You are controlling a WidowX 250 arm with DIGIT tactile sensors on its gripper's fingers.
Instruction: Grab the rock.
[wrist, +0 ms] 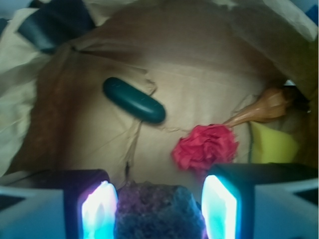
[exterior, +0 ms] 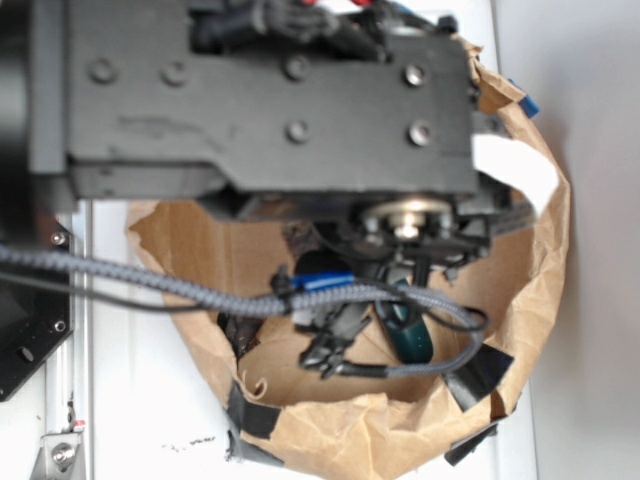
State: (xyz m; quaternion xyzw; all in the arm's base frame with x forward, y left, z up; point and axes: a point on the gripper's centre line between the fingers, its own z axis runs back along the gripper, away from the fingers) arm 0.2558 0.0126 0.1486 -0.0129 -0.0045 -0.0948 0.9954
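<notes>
Between the two glowing fingers (wrist: 98, 211) of the gripper (wrist: 158, 211) sits the rock (wrist: 158, 211), a rough dark lump at the bottom edge of the wrist view; the jaws stand spread on either side of it, and it is hard to tell whether the pads touch the stone. Up and to the left lies a dark green oblong capsule (wrist: 133, 99) on the brown paper lining (wrist: 199, 64). Right of the rock rests a crumpled red flower (wrist: 205, 147), then a tan spiral seashell (wrist: 264, 107) and a yellow sponge (wrist: 274, 147) just below it. From the exterior view, the black arm (exterior: 260, 100) hangs over the paper-lined bowl (exterior: 545, 260), hiding the rock.
</notes>
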